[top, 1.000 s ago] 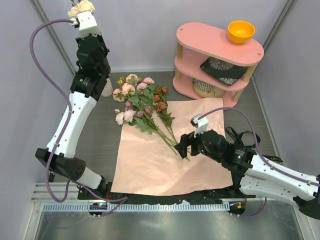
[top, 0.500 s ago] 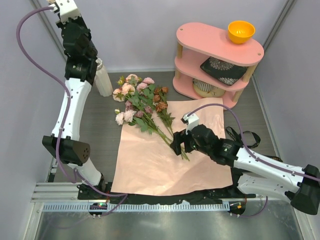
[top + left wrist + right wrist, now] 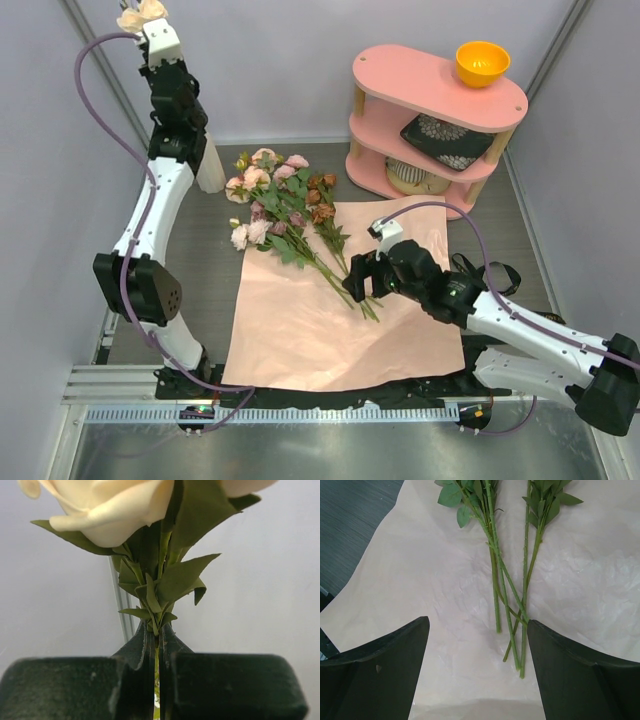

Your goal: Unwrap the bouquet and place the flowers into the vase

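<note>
Top external view: the unfolded pink paper [image 3: 300, 330] carries the flowers [image 3: 285, 210], with the right end effector [image 3: 358, 285] released above their stems. The left end effector [image 3: 156, 635], clenched on a cream rose [image 3: 107, 510] raised near the vase [image 3: 211, 168], should hang the stem vertically over the rim before lowering.

Bright, even light with faint, soft shadows. The left wrist view blurs the close rose [image 3: 100, 515]; other views are sharp.
</note>
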Controlling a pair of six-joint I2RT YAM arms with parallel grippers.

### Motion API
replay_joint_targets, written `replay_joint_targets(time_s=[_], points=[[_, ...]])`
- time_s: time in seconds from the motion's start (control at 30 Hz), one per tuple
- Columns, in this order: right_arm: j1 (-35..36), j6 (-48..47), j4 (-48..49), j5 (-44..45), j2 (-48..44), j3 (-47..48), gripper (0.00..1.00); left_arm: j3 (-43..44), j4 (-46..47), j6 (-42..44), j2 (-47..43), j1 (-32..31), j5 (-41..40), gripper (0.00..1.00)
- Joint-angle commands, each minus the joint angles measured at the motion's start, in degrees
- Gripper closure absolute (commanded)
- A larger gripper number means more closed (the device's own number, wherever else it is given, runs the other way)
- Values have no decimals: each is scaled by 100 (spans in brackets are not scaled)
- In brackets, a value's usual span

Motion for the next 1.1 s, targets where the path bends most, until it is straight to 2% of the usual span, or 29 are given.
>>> replay_joint_targets(time_s=[0.0,0.03,0.07,0.13,0.17,0.23,0.27,0.33,0.43,0.47,0.5,0.6,0.63,0.67,0.7,0.73,0.77,0.8,0.9,0.93,0.97,1.0,1.07], points=[[-56,113,256,-80,52,211,15,-451,710,-83,156,69,-89,100],[-56,131,256,-88,78,220,15,-505,772,-92,200,78,-89,100],[-56,149,256,-97,87,220,15,-540,808,-110,331,95,-124,94],[-65,210,256,-123,96,220,15,-217,336,-310,560,157,-212,70],[-73,228,265,-132,105,220,15,28,-510,-469,839,183,-360,29],[-65,272,256,-167,184,220,15,959,-1515,-846,1061,192,-729,1],[-65,281,265,-185,210,229,15,1458,-2469,-1353,1192,192,-879,0],[-73,298,274,-185,324,290,15,1761,-3258,-1804,1141,192,-653,0],[-73,307,239,-229,508,439,15,1737,-4347,-2612,642,183,-151,0],[-82,298,204,-238,579,501,15,1458,-4438,-2989,475,183,-38,0],[-91,289,177,-255,649,554,15,1237,-4465,-3062,3,183,512,0],[-126,281,89,-264,895,747,15,17,-4422,-3658,-842,183,1174,0],[-143,272,-7,-247,1027,895,15,-361,-4317,-3739,-1446,183,1881,0],[-161,254,-95,-116,1132,1001,15,-1087,-4098,-3792,-1722,183,2376,0],[-179,254,-182,-63,1377,1098,15,-1459,-3966,-3853,-1994,183,2798,0],[-248,246,-323,8,1493,1282,15,-1855,-3773,-3984,-2562,183,3725,1],[-293,219,-367,43,1598,1362,16,-2590,-3353,-4029,-2794,183,4221,2],[-337,193,-385,61,1817,1432,16,-2910,-3192,-4099,-3040,183,4566,2],[-513,114,-456,52,2161,1705,27,-3773,-3129,-4363,-3665,183,5621,5],[-556,88,-473,61,2405,1836,37,-3949,-3155,-4503,-3754,183,5824,7],[-609,44,-473,87,2547,1889,41,-4325,-3121,-4557,-3937,183,6304,7],[-636,-96,-473,140,2688,1951,49,-4502,-3094,-4566,-4009,175,6518,8],[-636,-298,-473,158,3223,2197,55,-4880,-3304,-4479,-4202,183,6783,11]])
